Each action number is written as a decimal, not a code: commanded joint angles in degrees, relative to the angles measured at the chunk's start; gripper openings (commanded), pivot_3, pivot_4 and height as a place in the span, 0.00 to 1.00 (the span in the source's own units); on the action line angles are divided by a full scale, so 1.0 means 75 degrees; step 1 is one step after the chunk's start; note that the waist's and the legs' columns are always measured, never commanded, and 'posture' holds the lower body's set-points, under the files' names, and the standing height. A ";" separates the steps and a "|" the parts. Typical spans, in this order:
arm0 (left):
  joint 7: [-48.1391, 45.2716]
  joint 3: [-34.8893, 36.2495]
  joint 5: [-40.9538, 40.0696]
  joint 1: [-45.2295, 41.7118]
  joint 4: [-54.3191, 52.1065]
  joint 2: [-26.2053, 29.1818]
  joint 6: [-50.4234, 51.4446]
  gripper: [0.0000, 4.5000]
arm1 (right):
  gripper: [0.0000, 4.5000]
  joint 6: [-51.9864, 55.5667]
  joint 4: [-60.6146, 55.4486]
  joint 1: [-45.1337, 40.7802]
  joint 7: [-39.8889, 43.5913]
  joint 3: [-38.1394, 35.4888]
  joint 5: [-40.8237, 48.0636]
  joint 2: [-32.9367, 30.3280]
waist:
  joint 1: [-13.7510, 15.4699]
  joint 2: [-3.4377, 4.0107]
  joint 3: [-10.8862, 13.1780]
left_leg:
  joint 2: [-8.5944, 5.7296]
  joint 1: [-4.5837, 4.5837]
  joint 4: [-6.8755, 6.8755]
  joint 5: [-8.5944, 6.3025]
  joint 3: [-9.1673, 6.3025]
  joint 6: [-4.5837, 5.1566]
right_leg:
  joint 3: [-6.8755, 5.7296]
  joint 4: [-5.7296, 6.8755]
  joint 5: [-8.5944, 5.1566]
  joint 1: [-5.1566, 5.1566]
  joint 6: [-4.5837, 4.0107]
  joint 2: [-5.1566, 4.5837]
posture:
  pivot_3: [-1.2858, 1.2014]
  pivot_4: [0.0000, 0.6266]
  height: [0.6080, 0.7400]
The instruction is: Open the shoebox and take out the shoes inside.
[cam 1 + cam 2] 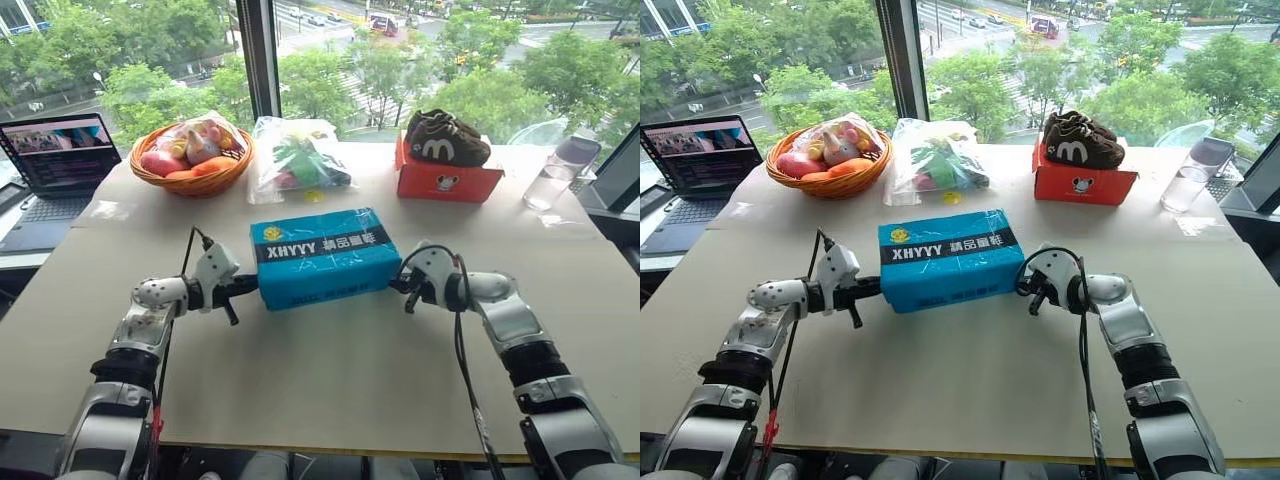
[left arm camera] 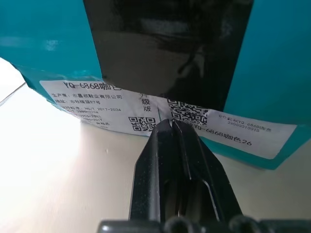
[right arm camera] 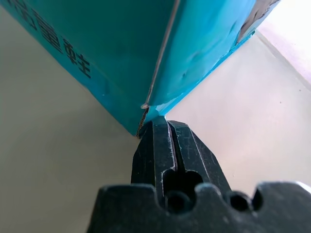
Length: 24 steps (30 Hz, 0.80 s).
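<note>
The bright blue shoebox lies shut in the middle of the table, with its black band and yellow round sticker facing up. The shoes are hidden inside it. My left gripper is shut, its tips against the white label on the box's left end. At the box's right end my right gripper is shut too. In the right wrist view its tips rest at the box's lower corner, just above the table. Neither gripper holds anything.
Along the far edge stand a wicker basket of fruit and toys, a clear plastic bag, a red-orange box topped by dark brown shoes, and a glass. A laptop sits off the left side.
</note>
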 commanded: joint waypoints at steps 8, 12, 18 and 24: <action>-0.0642 -0.0411 0.0088 -0.0096 -0.0342 -0.0184 -0.0422 0.01 | 0.00 0.1071 -0.3022 0.1558 0.0323 0.0175 0.0541 -0.0365 | -0.0040 -0.0001 0.0000 | 0.0000 -0.0004 0.0003 -0.0001 -0.0001 0.0001 | -0.0002 0.0000 -0.0003 0.0000 0.0005 -0.0001 | 0.52 0.24 1.00; -0.0727 -0.0384 -0.0135 0.0597 -0.1576 -0.0013 0.0113 0.01 | 0.00 0.1401 -0.3367 0.1812 -0.0012 0.0050 0.0536 -0.0269 | -0.0082 -0.0001 -0.0001 | 0.0002 -0.0004 0.0003 -0.0002 0.0000 0.0001 | 0.0000 -0.0001 -0.0003 0.0000 0.0006 0.0000 | 0.52 0.24 1.00; -0.0324 -0.0091 -0.0289 0.1285 -0.2560 0.0162 0.0650 0.01 | 0.00 0.1739 -0.3785 0.2089 -0.0130 -0.0024 0.0632 -0.0218 | -0.0035 -0.0002 -0.0001 | 0.0004 0.0001 0.0004 -0.0002 -0.0001 0.0001 | 0.0001 0.0001 -0.0003 0.0003 0.0005 0.0000 | 0.52 0.24 1.00; 0.0032 0.0120 -0.0064 0.1060 -0.1879 0.0165 0.0251 0.01 | 0.00 0.1846 -0.3962 0.2227 0.0021 -0.0029 0.0653 -0.0355 | -0.0024 -0.0002 -0.0001 | 0.0005 0.0002 0.0003 -0.0002 0.0000 0.0001 | 0.0000 0.0001 -0.0003 0.0004 0.0006 0.0000 | 0.52 0.24 1.00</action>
